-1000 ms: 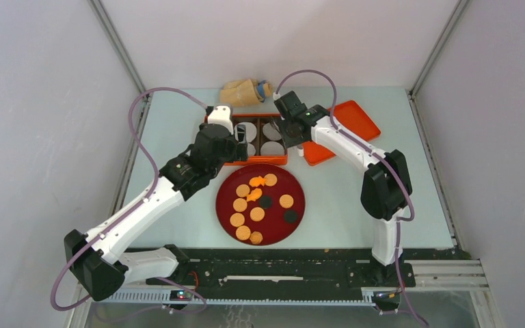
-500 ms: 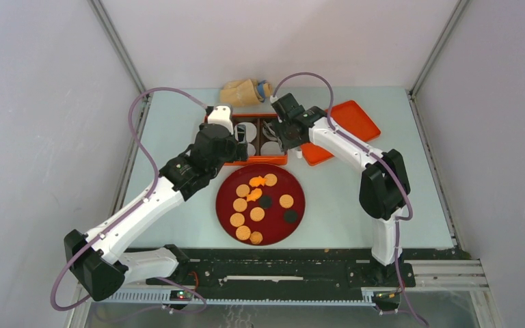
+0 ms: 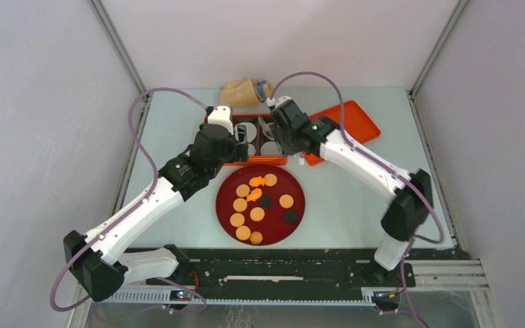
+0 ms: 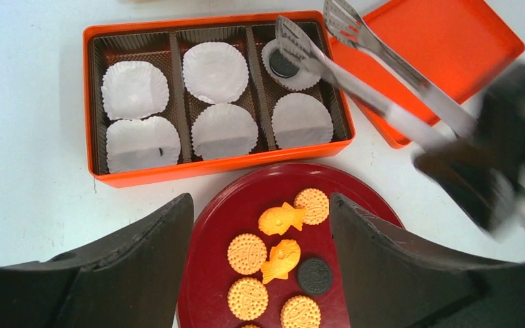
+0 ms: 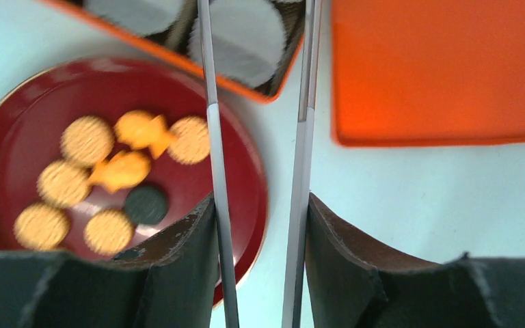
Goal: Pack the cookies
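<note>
Right gripper (image 5: pixel 260 205) grips open tongs (image 4: pixel 355 61) over the box's (image 4: pixel 219 167) 1 o'clock liner (image 4: pixel 297 82); a low sweep could snag it, spilling the cookie (image 4: pixel 281 66); left gripper (image 4: pixel 260 201) gapes.

The top camera looks down from above the near edge over the whole desk (image 3: pixel 345 212). Both wrist cameras hang close, facing down, sharing the cookies (image 4: pixel 247 253), the red plate (image 4: pixel 246 198) and the orange box (image 4: pixel 219 164).

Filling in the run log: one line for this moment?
right gripper: shut on tongs | tongs: open over box | black cookie: in liner | left gripper: open
</note>
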